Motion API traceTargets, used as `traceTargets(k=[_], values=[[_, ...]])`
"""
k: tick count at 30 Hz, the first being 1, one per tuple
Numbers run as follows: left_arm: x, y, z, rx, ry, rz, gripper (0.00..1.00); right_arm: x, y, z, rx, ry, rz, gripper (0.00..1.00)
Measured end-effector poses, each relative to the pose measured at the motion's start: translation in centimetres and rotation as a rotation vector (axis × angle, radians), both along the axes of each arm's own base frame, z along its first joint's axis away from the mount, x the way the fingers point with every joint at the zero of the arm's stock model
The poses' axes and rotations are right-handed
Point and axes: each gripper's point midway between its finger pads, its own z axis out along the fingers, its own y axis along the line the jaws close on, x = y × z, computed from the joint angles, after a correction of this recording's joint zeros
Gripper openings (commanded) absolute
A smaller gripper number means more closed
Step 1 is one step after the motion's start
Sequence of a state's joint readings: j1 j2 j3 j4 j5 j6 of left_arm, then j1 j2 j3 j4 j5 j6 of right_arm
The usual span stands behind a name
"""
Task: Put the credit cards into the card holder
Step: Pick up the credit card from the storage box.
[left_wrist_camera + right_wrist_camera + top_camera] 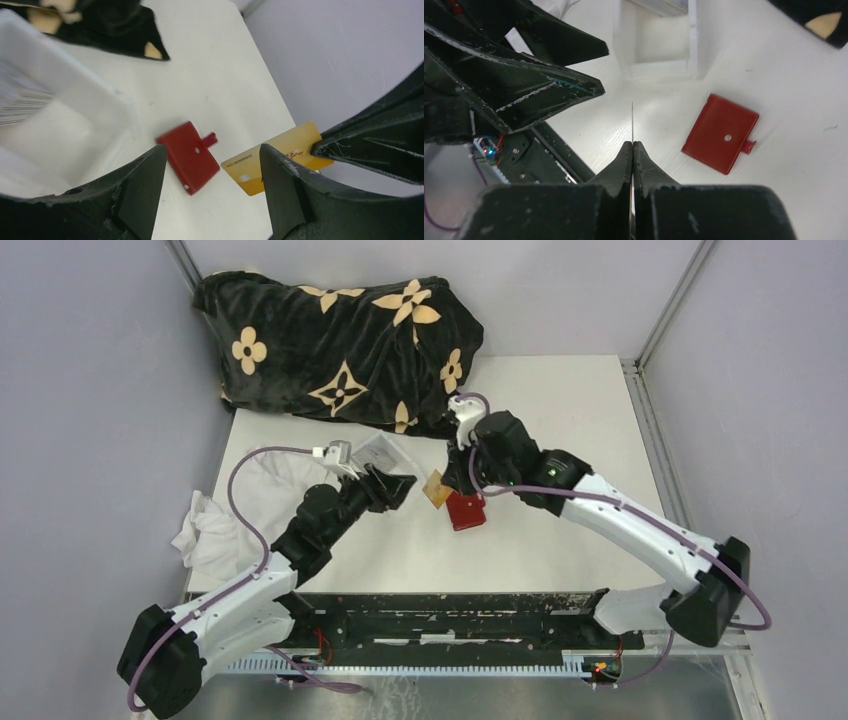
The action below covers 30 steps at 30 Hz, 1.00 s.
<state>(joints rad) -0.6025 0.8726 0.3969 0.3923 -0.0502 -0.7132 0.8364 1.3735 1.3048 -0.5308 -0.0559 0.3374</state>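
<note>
Checking geometry: a yellow-orange credit card (272,157) is pinched by one short end between the pressed-together fingers of the right gripper (632,145) and held off the table (560,420). In the right wrist view it is seen edge-on as a thin line. Its long axis is pointed away from the right gripper toward the left gripper (212,150), whose fingers are spread with nothing between them, just beside the card's free end. The red card holder (466,510) is laid flat on the white table, below the card and slightly toward the near edge and the right. In the left wrist view it is framed between the left fingers. It is folded shut, with the pale stud showing on the top face and the snap tab sticking out past one edge. The holder is squarish with a matte, leather-like skin; the card is stiff glossy plastic with printed digits. Judged: the slots cannot be reached until the holder is opened, and the free left gripper is better placed for that. A clear plastic box (380,455) is sat just beyond the left gripper; its contents cannot be made out.
</note>
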Motion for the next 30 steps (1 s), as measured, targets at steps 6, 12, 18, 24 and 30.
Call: traceTargets(k=[6, 12, 18, 24, 30], values=[[-3.6, -4.7, -0.5, 0.057, -0.039, -0.240, 1.00, -4.1, -2.2, -0.8, 0.087, 0.074, 0.009, 0.01], [-5.7, -6.8, -0.4, 0.083, -0.067, -0.398, 0.98, -6.9, -3.4, -0.7, 0.158, 0.124, 0.025, 0.01], [-7.2, -8.5, -0.2, 0.091, -0.087, -0.547, 0.93, -8.6, -3.8, -0.8, 0.196, 0.166, 0.058, 0.01], [-8.9, -9.9, -0.3, 0.081, -0.073, -0.684, 0.81, -9.5, -3.7, -1.3, 0.197, 0.201, 0.086, 0.01], [-10.7, -10.4, 0.2, 0.061, -0.082, -0.800, 0.71, -9.8, -3.5, -1.1, 0.213, 0.222, 0.103, 0.01]])
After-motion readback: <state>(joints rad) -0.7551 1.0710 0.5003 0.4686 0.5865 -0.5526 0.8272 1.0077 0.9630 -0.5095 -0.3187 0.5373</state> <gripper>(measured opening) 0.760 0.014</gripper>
